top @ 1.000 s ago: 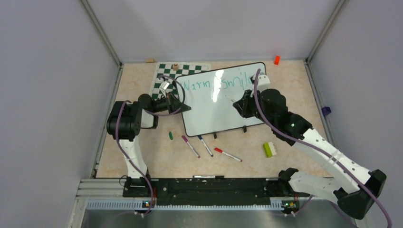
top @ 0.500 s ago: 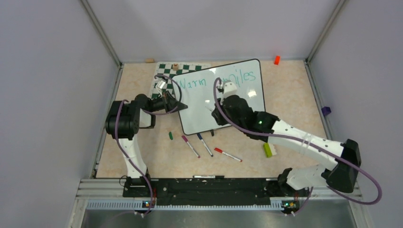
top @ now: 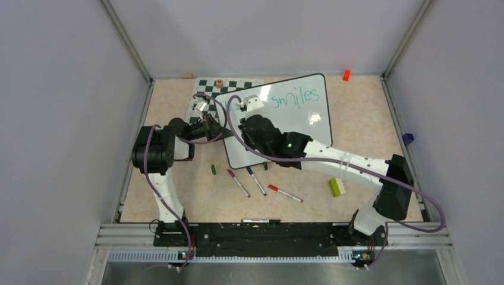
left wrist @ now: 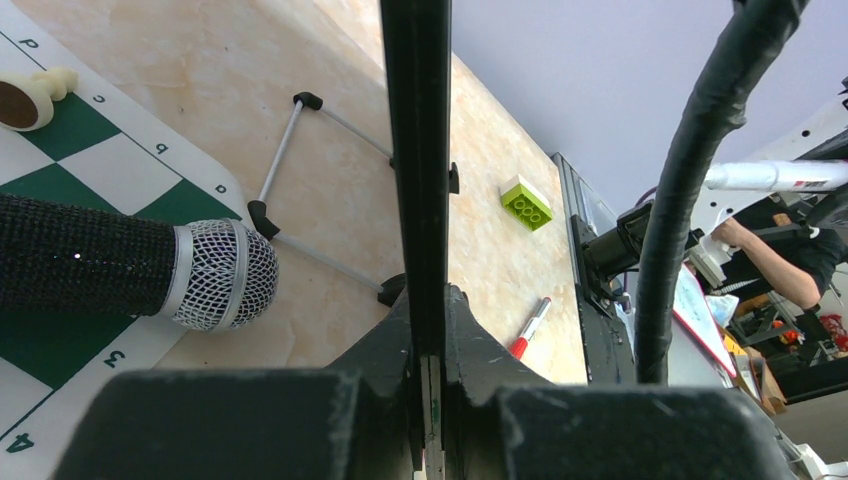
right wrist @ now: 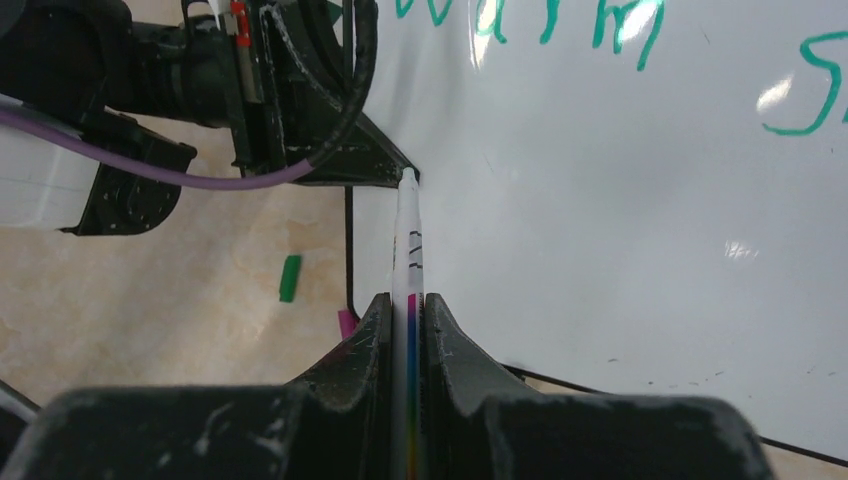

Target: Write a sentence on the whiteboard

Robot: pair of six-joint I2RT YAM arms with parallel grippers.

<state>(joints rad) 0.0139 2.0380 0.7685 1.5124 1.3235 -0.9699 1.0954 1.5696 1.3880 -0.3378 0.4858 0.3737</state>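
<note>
Whiteboard first: we count one, set askew mid-table, its far left corner over the one chess mat. Its left edge is clenched in the left gripper. The right gripper is clamped on one marker, whose tip sits just at the board's left edge, below the written line. The sentence runs to two words, "Warm" and "smiles", in a single line. We judge the step in hand to be starting the second line. Next, the tip must press on bare white under "Warm" and draw rightward while the left arm steadies the board. Smaller things: three loose markers near the board's near edge, one green brick, one green cap.
</note>
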